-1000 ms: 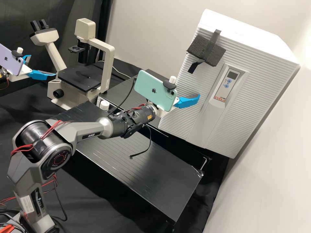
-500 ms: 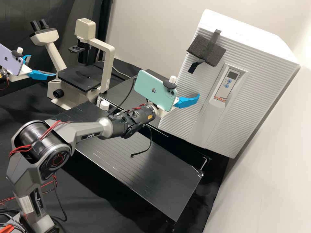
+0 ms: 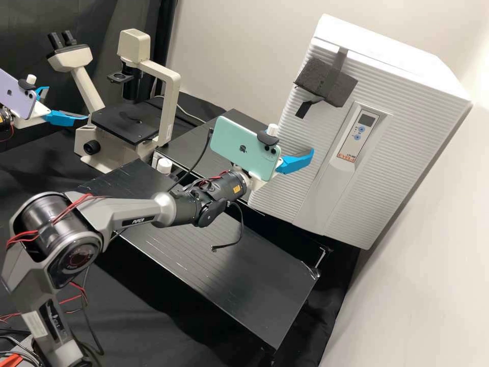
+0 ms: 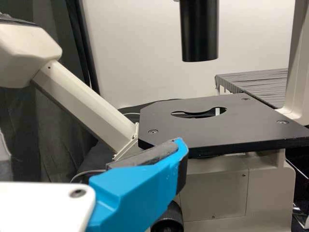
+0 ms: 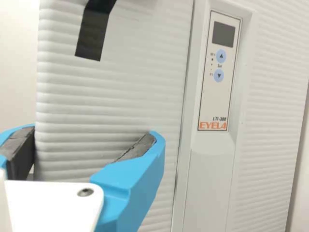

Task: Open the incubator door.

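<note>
Elbow of your right arm (image 3: 58, 229) sits farther back, the incubator door (image 3: 316, 132) displaced slightly. Your right gripper (image 3: 297, 161) has closed jaws, the door's side edge between them. Your left gripper's (image 3: 68, 103) jaws stand apart, near the microscope (image 3: 169, 97).

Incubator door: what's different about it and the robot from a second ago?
The door, with its foam pad, has shifted slightly right and down in the high view, apparently opening. The right arm's elbow swung left and down. I see no new grab or release. The left claw and microscope stayed put.
</note>
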